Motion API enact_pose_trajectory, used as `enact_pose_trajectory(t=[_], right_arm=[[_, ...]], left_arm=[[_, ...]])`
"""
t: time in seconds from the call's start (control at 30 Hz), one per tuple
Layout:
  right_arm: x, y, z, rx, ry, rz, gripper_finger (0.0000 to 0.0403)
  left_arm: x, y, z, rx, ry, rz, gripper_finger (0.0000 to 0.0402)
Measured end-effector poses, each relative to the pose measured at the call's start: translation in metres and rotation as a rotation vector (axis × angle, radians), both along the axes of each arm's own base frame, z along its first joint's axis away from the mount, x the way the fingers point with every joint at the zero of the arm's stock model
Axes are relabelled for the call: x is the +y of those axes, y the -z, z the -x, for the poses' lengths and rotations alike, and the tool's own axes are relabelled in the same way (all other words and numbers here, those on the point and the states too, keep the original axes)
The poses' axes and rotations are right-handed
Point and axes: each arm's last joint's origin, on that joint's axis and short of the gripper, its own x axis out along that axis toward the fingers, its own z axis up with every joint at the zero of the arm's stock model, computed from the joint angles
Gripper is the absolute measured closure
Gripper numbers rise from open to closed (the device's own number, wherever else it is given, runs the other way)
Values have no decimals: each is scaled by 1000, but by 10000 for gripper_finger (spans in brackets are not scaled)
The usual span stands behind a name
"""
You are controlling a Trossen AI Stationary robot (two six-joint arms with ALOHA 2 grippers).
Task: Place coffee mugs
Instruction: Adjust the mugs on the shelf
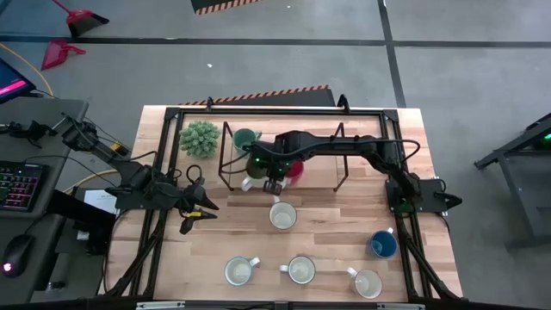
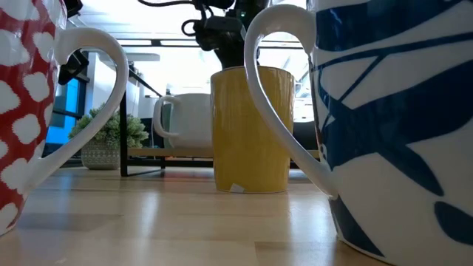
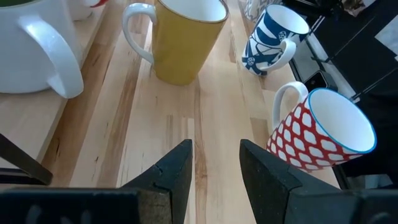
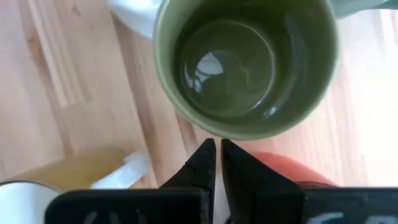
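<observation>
An olive-green mug (image 4: 245,68) fills the right wrist view, seen from above with its mouth up. My right gripper (image 4: 216,147) is shut at its rim and reaches over the table's middle (image 1: 274,183), beside a red mug (image 1: 295,169) and a teal-green mug (image 1: 245,138). A yellow mug (image 1: 282,215) stands upright on the table just nearer. My left gripper (image 1: 196,212) hovers open at the table's left, nothing between its fingers (image 3: 180,165). My right gripper comes at the olive-green mug from above, pointing steeply down, its two fingers nearly together at the mug's outer wall just below the rim (image 4: 214,134). The fingers hide the part they close on. The mug stays upright, mouth up, above the table.
A black metal rack (image 1: 225,159) spans the far half of the table, with a spiky potted plant (image 1: 200,138) at its left. A white mug (image 3: 31,50), a blue-patterned mug (image 3: 270,40), a red-patterned mug (image 3: 317,134) and a row of mugs (image 1: 301,269) at the near edge stand around.
</observation>
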Motion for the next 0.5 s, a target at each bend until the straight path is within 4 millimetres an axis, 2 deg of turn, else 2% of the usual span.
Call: enact_pose_trajectory(t=[0.2,0.5], right_arm=[[-7,-1,-1,-16,6,23,386],[-7,-3,-7,-87,-9,3,386]], left_arm=[[0,0,0,0,-1,1,280],[0,0,0,0,0,1,280]])
